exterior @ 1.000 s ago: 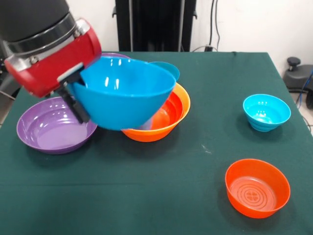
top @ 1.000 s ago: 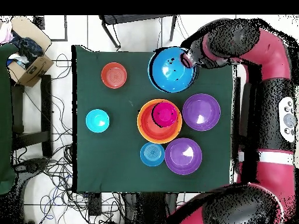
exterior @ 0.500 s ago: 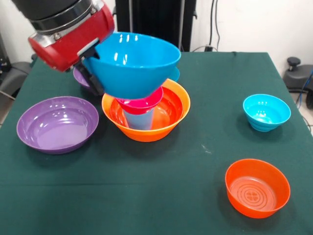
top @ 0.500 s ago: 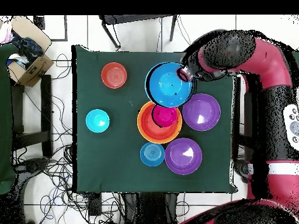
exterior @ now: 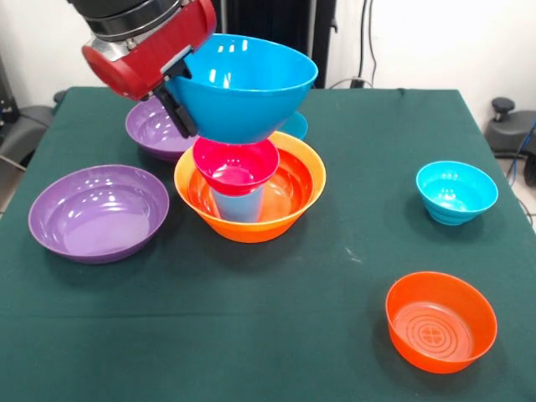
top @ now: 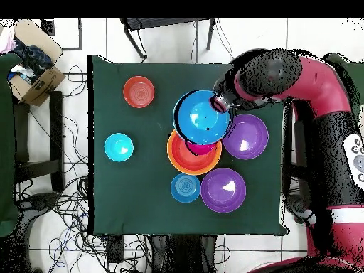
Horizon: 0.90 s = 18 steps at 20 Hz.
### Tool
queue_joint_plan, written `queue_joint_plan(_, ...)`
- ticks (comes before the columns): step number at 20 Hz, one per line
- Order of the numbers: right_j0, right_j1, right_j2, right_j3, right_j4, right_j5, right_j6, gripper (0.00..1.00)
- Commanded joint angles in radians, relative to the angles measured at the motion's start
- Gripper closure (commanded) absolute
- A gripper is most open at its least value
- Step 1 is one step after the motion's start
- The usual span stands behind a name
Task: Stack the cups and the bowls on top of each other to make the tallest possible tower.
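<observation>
My gripper [exterior: 179, 107] is shut on the left rim of a large blue bowl [exterior: 243, 88] and holds it upright over the tower. The tower is a big orange bowl [exterior: 295, 198] with a light blue tumbler [exterior: 239, 205] standing in it and a magenta bowl [exterior: 236, 166] on the tumbler. The blue bowl's base is right at the magenta bowl's rim; I cannot tell if they touch. In the overhead view the blue bowl [top: 202, 117] covers much of the orange bowl [top: 183, 160], with my gripper [top: 219, 105] at its rim.
Two purple bowls [exterior: 99, 211] [exterior: 153, 127] lie left of the tower. A small cyan bowl [exterior: 295, 125] sits behind it. Another cyan bowl [exterior: 456, 191] and a red-orange bowl [exterior: 440, 320] lie at the right. A cardboard box [top: 32, 75] stands off the table.
My gripper has carried the blue bowl from the table's near left to over the tower, uncovering the magenta bowl and the tumbler. The other bowls have not moved.
</observation>
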Motion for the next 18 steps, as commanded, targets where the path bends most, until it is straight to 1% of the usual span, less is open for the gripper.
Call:
queue_joint_plan(1, 0.016, -0.022, -0.056, 0.1, -0.019, -0.074, 0.059, 1.0)
queue_joint_plan(7, 0.018, -0.02, -0.058, 0.11, -0.017, -0.114, 0.076, 1.0)
queue_joint_plan(12, 0.015, -0.016, -0.06, 0.112, -0.021, -0.127, 0.063, 1.0)
queue_joint_plan(18, 0.007, -0.013, -0.064, 0.14, -0.029, -0.162, 0.053, 1.0)
